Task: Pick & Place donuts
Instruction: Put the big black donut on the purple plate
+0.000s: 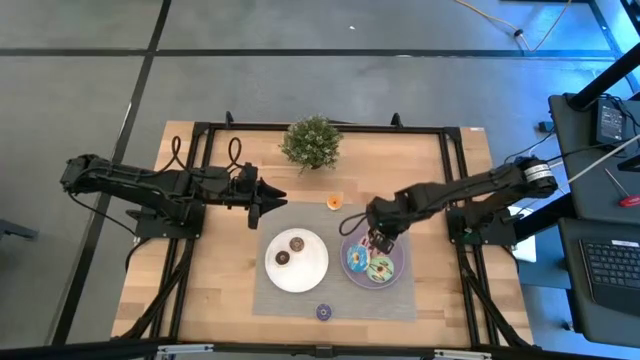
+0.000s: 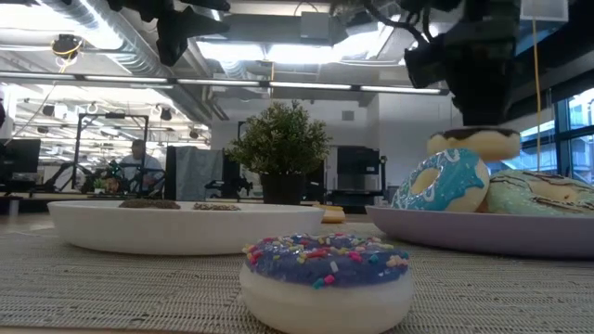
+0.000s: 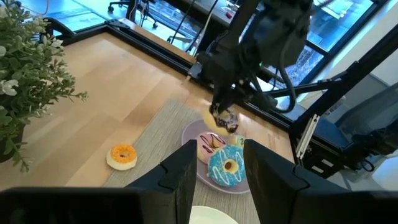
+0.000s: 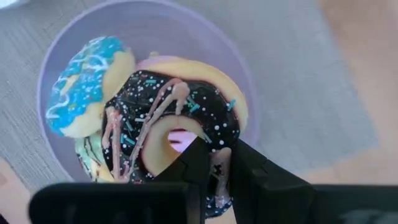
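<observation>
My right gripper point(image 1: 377, 240) is shut on the chocolate donut point(image 4: 161, 118), just above the purple plate point(image 1: 399, 268). The blue donut point(image 1: 356, 260), the green donut point(image 1: 380, 269) and the pink donut point(image 3: 210, 142) lie in that plate. The dark brown mini point(image 1: 283, 258) and the tan mini point(image 1: 297, 243) lie on the white plate point(image 1: 310, 275). The orange mini point(image 1: 334, 202) lies on bare wood, and the purple mini point(image 1: 323, 312) on the mat's near edge. My left gripper point(image 3: 217, 186) is open and empty at the mat's far left corner. My right gripper pinches the chocolate donut's ring at one spot point(image 4: 217, 140). One finger point(image 4: 198, 163) stands at the hole and the other point(image 4: 249, 171) outside the rim. The fingers come from above, pointing almost straight down. The donut hangs close over the plate's donuts; whether it touches them I cannot tell.
A green potted plant point(image 1: 312, 142) stands at the table's far middle. A grey mat point(image 1: 270, 290) lies under both plates. Bare wood shows at the table's left and right point(image 1: 210, 280). A black frame point(image 1: 450, 130) runs round the table's edge.
</observation>
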